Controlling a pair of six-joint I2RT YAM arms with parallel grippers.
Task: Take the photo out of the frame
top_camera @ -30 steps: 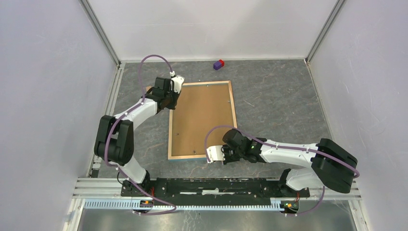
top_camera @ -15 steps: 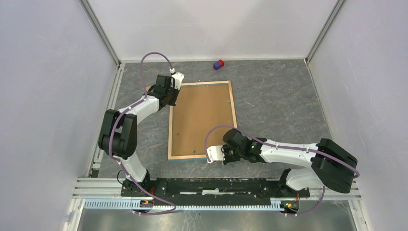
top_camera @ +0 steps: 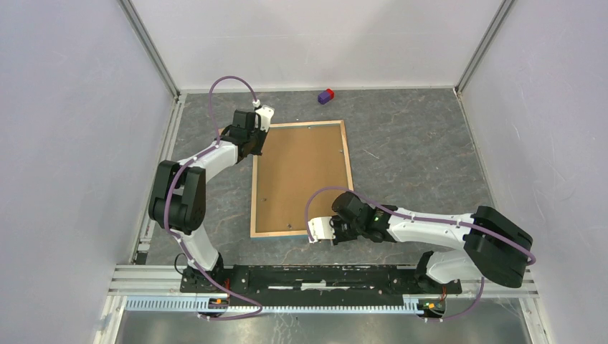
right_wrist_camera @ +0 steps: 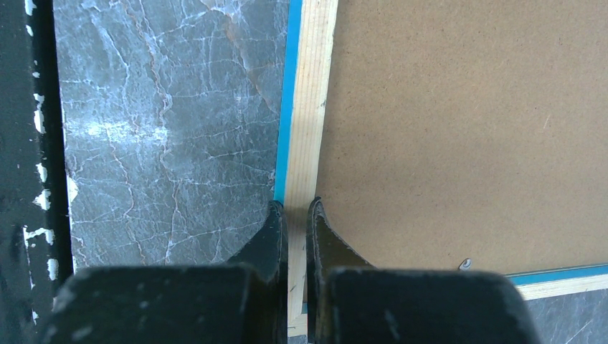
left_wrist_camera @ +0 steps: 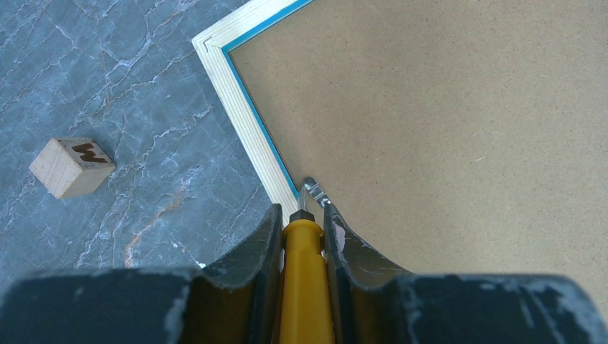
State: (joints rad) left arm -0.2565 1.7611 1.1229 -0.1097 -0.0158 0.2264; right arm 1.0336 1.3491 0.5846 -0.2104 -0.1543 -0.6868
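- The frame is lying flat and face down in the middle of the grey marbled table, its brown back showing upward, its long sides running near to far.
- The photo is not showing in any view; only the fibreboard back and the light wood rim with its thin blue edge are facing the cameras.
- The left gripper is hanging over the frame's left rim, just near of the far-left corner.
- Its fingers are clamping a yellow tool between them, and the tool's tip is touching a small metal tab at the inner edge of that rim.
- The right gripper is sitting at the frame's near rim, close to the near-right corner.
- Its fingertips are drawn almost together and resting on the light wood rim, one at the blue outer edge and one at the inner edge; whether they are pinching or only pressing cannot be told.
- A wooden letter cube is lying on the table left of the frame, apart from it.
- A purple-and-red block is sitting by the far wall.
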